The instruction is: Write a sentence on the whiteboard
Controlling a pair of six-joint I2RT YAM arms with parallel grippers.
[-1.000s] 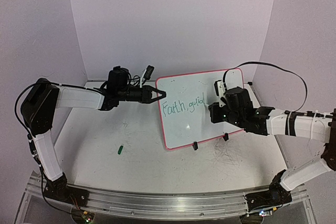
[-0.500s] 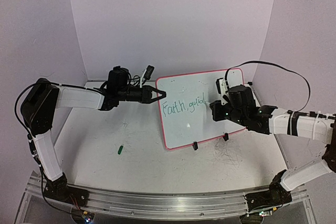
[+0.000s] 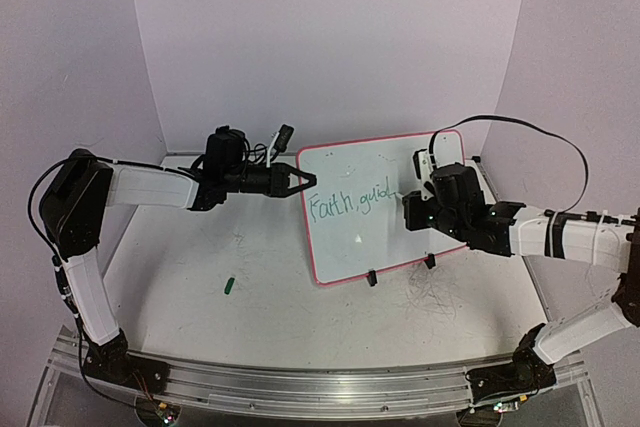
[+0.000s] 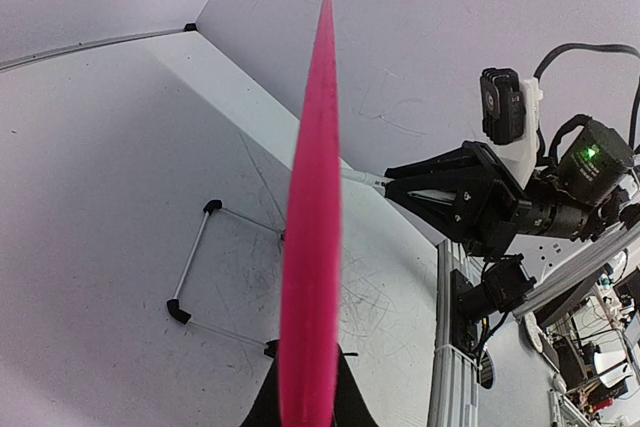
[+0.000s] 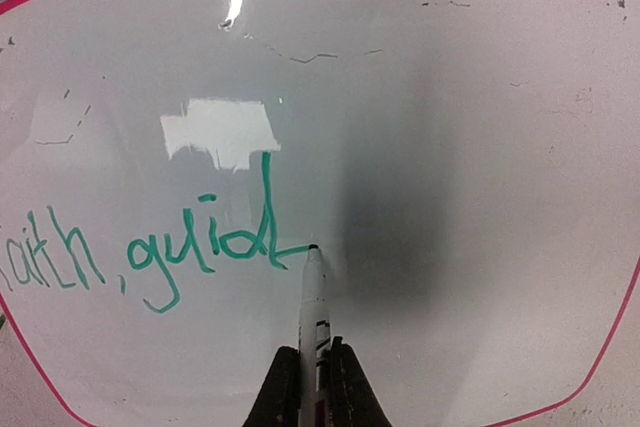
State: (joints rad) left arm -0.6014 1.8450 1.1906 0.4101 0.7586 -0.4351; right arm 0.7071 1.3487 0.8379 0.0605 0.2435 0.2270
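Observation:
The whiteboard point(image 3: 350, 232) with its pink-red frame stands tilted on black clip feet at the table's middle right. The green sentence point(image 3: 350, 206) reads "Faith, guid" with a stroke trailing off the d; it also shows in the right wrist view point(image 5: 200, 252). My left gripper point(image 3: 303, 182) is shut on the board's left edge, seen edge-on as a pink strip point(image 4: 312, 247) in the left wrist view. My right gripper point(image 5: 315, 377) is shut on a white marker point(image 5: 312, 307). The marker's tip touches the board just right of the d. In the top view my right gripper point(image 3: 412, 209) sits over the board's right half.
A small green marker cap point(image 3: 229, 285) lies on the scuffed white tabletop point(image 3: 260, 277) to the left front. A thin wire stand point(image 4: 200, 267) lies on the table behind the board. Purple walls close in the back and sides.
My right gripper has shifted slightly right along the board, drawing the stroke after the d. The left arm and the board have not moved.

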